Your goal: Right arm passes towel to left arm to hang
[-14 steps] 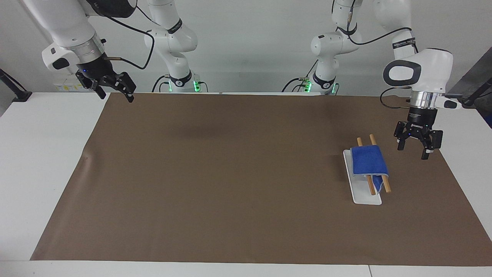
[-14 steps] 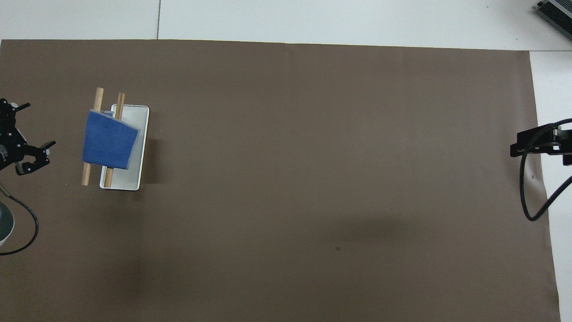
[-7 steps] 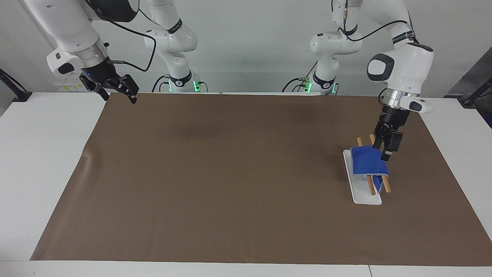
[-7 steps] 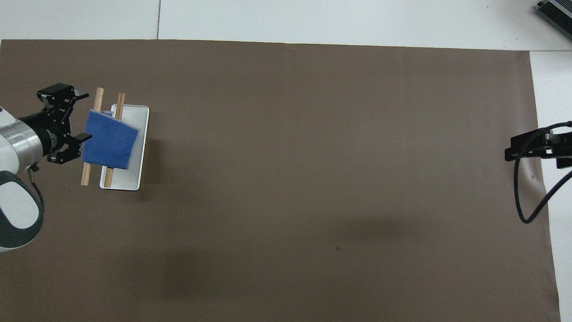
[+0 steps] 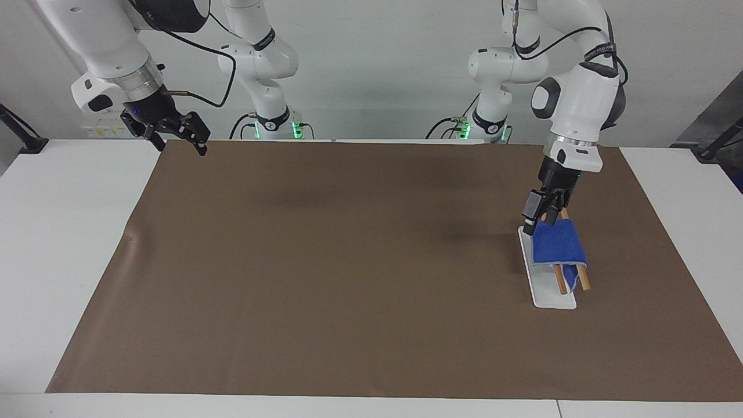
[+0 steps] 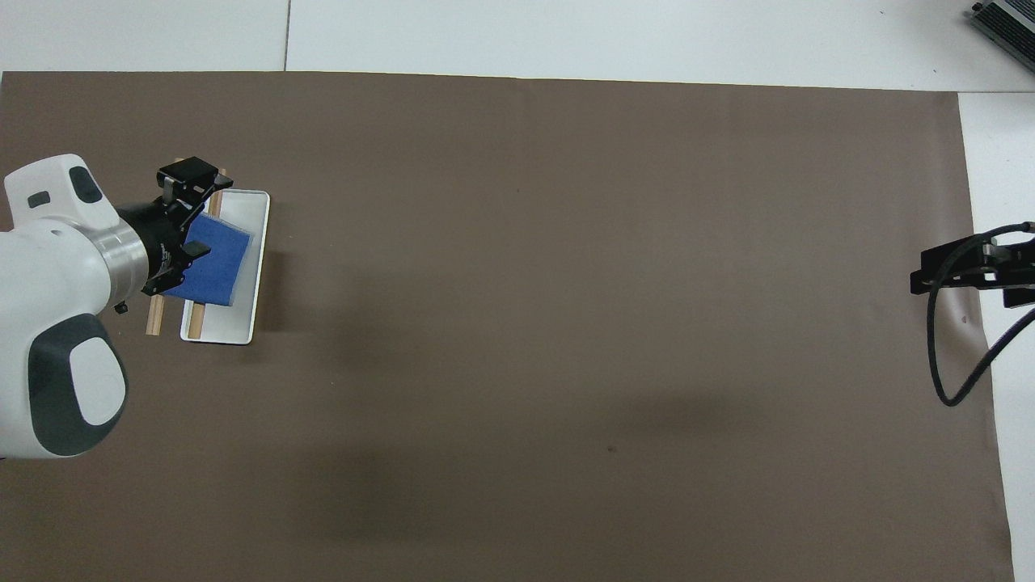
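The blue towel [image 5: 560,247] hangs draped over the two wooden rods [image 5: 584,283] of a small rack with a white base [image 5: 548,293], toward the left arm's end of the table. It also shows in the overhead view [image 6: 220,267]. My left gripper [image 5: 537,222] is open and empty, raised over the end of the towel and rods farther from the robots; I cannot tell whether it touches them. In the overhead view it [image 6: 187,225] covers part of the towel. My right gripper [image 5: 176,134] is open and empty, and waits raised over the middle of the mat's edge at the right arm's end.
A brown mat [image 5: 348,261] covers most of the white table [image 5: 69,244]. The right gripper's tip and a looped black cable [image 6: 942,356] show at the mat's edge in the overhead view. A dark device [image 6: 1007,24] sits at the table's corner farthest from the robots.
My left gripper has swung in from beside the rack, turned, and come over the towel's far end, still raised. The right gripper has barely shifted. The towel has not moved.
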Motion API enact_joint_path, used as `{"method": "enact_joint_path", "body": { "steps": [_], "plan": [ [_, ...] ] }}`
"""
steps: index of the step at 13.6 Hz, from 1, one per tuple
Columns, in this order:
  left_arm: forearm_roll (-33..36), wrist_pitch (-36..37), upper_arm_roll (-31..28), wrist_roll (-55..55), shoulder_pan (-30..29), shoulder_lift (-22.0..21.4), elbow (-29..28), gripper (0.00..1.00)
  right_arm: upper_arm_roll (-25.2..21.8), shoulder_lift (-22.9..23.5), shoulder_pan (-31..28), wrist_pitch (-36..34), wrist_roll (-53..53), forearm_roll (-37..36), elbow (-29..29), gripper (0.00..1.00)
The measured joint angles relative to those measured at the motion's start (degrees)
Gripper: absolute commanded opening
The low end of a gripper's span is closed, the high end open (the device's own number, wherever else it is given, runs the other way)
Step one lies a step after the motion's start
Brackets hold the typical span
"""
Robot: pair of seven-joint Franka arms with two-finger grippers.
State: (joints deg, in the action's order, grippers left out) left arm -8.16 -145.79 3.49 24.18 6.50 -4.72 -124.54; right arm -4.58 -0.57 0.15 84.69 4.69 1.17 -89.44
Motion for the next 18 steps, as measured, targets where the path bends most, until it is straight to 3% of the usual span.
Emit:
{"method": "enact_joint_path", "body": {
  "steps": [3, 5, 7, 12, 18],
  "plan": [
    [0.1, 8.65, -0.89, -17.05, -0.46, -0.01, 2.69, 1.0, 0.0, -0.09, 0.05, 0.0, -0.14, -0.7, 0.0, 1.0],
    [3.31, 14.22, -1.2, -22.22, -1.81, -0.01, 6.19, 1.0, 0.01, -0.12, 0.15, 0.0, -0.33, -0.7, 0.0, 1.0],
    [6.8, 21.62, -1.31, -23.4, -2.12, -0.05, 10.87, 1.0, 0.01, -0.15, 0.19, 0.0, -0.34, -0.7, 0.0, 1.0],
    [7.5, 41.24, -1.12, -26.76, -2.12, -0.24, 24.89, 1.0, 0.01, -0.47, 0.22, 0.06, -1.15, -0.78, 1.32, 1.0],
    [7.24, 55.85, -1.02, -27.63, -2.14, 2.16, 36.09, 1.0, 0.14, -0.5, 0.23, 0.06, -1.56, -0.78, 1.35, 1.0]
  ]
}}
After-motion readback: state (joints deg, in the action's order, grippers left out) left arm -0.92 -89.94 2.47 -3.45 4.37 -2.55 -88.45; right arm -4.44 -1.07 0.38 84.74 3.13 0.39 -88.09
